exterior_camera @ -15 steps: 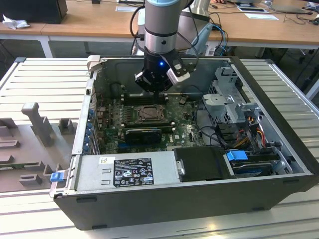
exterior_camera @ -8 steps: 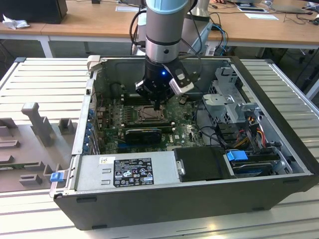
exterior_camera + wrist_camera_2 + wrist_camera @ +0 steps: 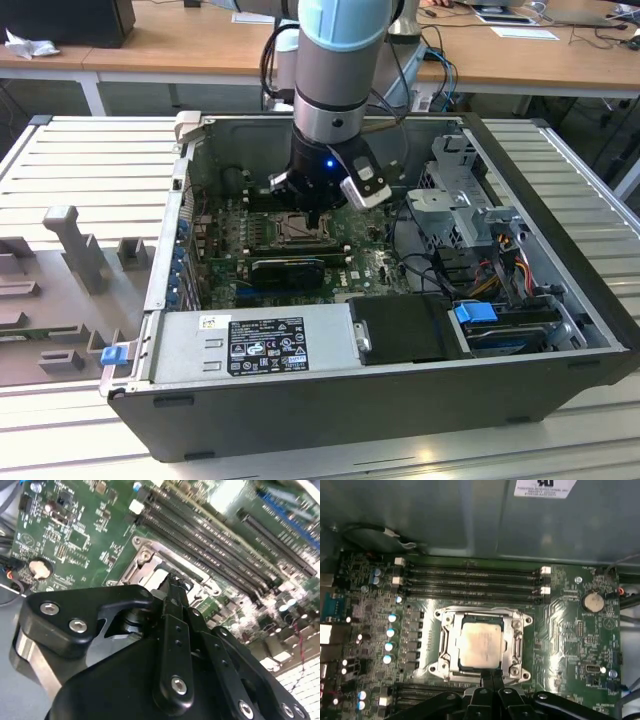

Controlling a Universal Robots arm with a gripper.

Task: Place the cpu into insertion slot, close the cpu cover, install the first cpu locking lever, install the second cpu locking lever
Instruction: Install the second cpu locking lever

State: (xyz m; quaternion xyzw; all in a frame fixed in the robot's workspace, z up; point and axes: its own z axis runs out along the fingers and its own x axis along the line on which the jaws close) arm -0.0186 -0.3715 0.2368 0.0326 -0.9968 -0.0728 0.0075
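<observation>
In the first wrist view the cpu (image 3: 481, 642) lies in the insertion slot (image 3: 481, 614) on the green motherboard, its pale silver top showing. The cpu cover (image 3: 451, 645), a silver frame, lies flat around it. My gripper (image 3: 491, 675) is shut with nothing between its black fingers, and its tip is at the socket's near rim. In the second wrist view the gripper (image 3: 172, 586) points down at the socket's edge (image 3: 145, 567). In the exterior view the gripper (image 3: 314, 215) hangs inside the open computer case, right over the socket (image 3: 290, 228).
Long black memory slots (image 3: 470, 580) run beside the socket, and a coin battery (image 3: 593, 601) sits on the board. A black card (image 3: 290, 268), the power supply (image 3: 250, 345), a drive cage (image 3: 465, 195) and cables (image 3: 500, 265) crowd the case. The case walls (image 3: 180, 230) enclose the gripper.
</observation>
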